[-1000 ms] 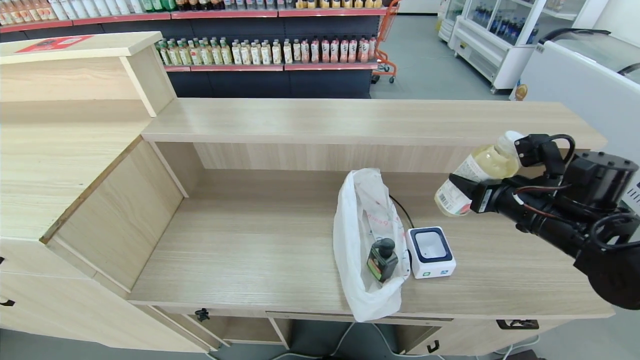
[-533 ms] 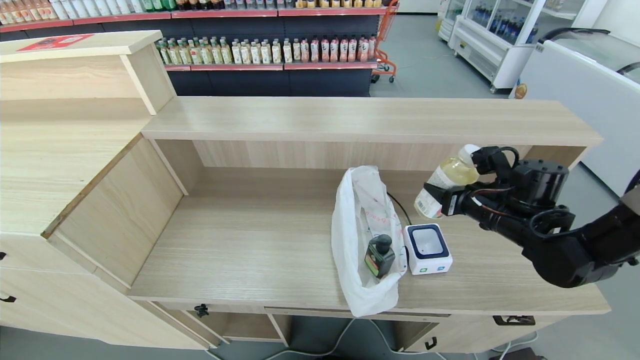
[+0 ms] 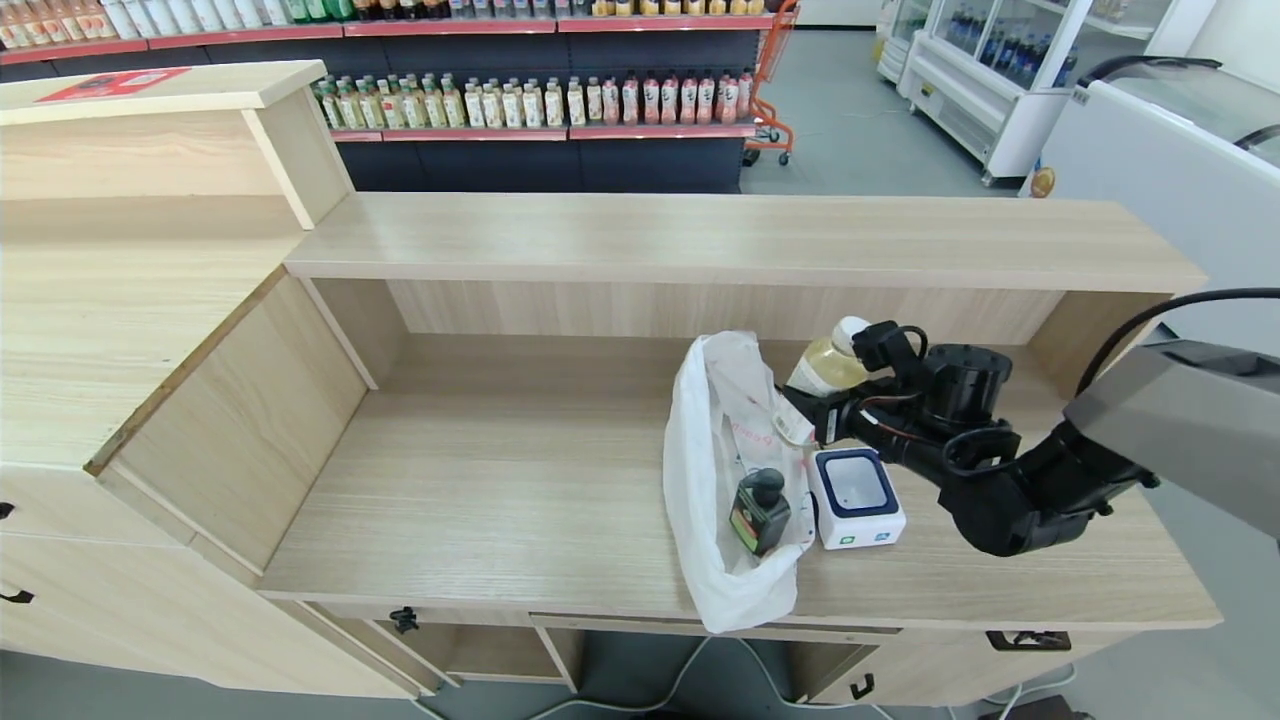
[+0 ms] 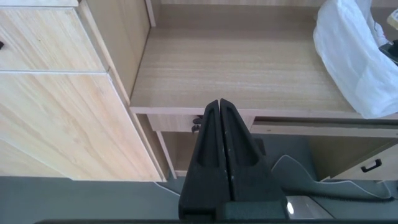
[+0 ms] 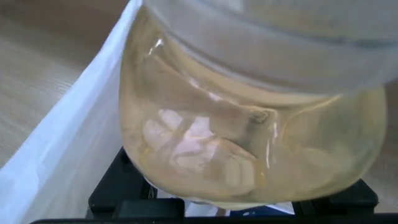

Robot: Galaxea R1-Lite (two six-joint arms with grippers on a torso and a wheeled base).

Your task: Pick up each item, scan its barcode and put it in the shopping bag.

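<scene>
Right claw [image 3: 838, 385], clamped on the bottle [image 3: 825, 368], has swung leftward over the last second, so the bag [image 3: 700, 480] rim now lies just beside its tips and the scanner [image 3: 857, 497] just beneath (left claw [image 4: 219, 104] closed, idle): release into the bag probably comes next.

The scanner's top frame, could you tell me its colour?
Dark blue, on a white scanner; head view shows it best.

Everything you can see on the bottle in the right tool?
Clear plastic bottle of pale yellow liquid, white cap, white label on its lower part. Tilted: cap up and away, base down over the shopping bag mouth, beyond the scanner. Off the counter, clamped by the right tool; contact with the bag unclear.
</scene>
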